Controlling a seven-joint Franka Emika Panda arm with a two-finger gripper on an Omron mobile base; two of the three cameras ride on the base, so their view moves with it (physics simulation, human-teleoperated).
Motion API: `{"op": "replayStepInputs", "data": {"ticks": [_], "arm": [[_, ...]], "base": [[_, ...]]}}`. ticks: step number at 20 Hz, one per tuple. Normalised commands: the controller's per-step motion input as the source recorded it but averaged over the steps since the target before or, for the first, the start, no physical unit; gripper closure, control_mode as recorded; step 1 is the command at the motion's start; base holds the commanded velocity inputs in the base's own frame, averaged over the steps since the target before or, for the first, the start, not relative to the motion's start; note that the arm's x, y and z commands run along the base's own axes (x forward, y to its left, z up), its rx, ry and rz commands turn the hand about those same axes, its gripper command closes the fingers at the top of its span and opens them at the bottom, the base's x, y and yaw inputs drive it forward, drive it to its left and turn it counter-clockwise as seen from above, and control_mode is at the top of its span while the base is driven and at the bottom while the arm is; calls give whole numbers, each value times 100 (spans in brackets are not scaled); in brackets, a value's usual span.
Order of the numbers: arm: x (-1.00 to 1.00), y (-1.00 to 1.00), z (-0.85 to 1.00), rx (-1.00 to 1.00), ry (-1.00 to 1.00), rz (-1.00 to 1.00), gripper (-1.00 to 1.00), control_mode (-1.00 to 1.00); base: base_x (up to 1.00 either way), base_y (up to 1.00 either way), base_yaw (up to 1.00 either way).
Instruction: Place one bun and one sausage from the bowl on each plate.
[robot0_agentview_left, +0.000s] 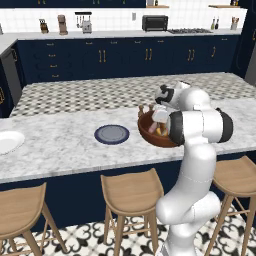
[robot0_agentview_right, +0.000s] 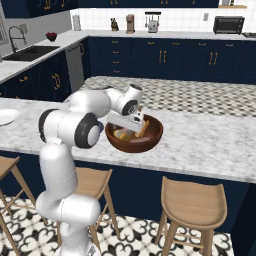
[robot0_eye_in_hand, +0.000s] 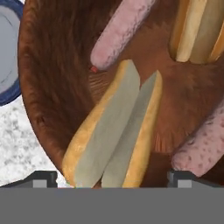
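Bowl (robot0_eye_in_hand: 48, 87) sits on the marble counter (robot0_agentview_left: 60, 145), holding two split buns and two pink sausages. Nearest bun (robot0_eye_in_hand: 113, 131) lies directly between the gripper (robot0_eye_in_hand: 113, 177) fingers, which stand wide apart, gripping nothing. Blue-grey plate (robot0_agentview_left: 111, 134) lies just beside the bowl; white plate (robot0_agentview_left: 7, 141) well apart.

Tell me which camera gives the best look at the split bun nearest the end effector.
The hand view: the split golden bun with its pale cut faces lies large, its near end hidden by the gripper, inside the reddish-brown round bowl. In the right base view the bun is small, partly behind the hand; the left base view gives just a sliver.
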Motion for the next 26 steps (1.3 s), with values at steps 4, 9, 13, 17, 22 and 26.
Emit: {"op": "replayStepInputs", "data": {"ticks": [4,9,13,17,22,26], "arm": [[13,7,-33,0,0,5,-100,-100],[12,30,-18,0,0,0,-100,-100],[2,-2,-3,2,0,0,-100,-100],[5,-29,0,7,0,-6,-100,-100],[36,0,-6,1,5,-22,-100,-100],[26,1,-22,0,10,-23,-100,-100]], "base": [[0,0,0],[0,0,0],[0,0,0],[0,0,0],[0,0,0],[0,0,0]]}}
